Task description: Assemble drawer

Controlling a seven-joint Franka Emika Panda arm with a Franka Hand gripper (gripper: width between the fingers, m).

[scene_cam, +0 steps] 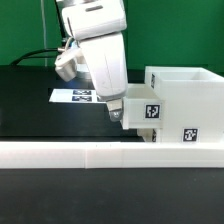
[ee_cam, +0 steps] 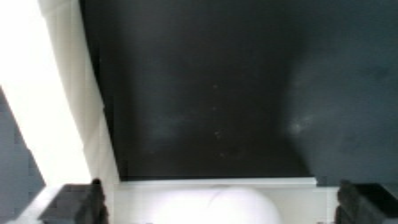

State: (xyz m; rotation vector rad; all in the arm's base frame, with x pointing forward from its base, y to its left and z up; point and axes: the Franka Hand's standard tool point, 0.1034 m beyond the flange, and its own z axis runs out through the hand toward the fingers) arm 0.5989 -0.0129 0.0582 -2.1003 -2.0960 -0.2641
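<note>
Raised above the black tabletop [scene_cam: 30, 100], at the exterior view's right: white smooth plastic drawer [scene_cam: 185, 100], boxy, tagged, open upward. Hand [scene_cam: 117, 113] touching its left side; fingers spread wide.

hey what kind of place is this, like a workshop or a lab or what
Most likely a robotics lab test bench. A robot arm works over a black table against a green backdrop. The white drawer housing and the marker board carry printed square tracking tags, which suits a staged experiment, not a home.
</note>
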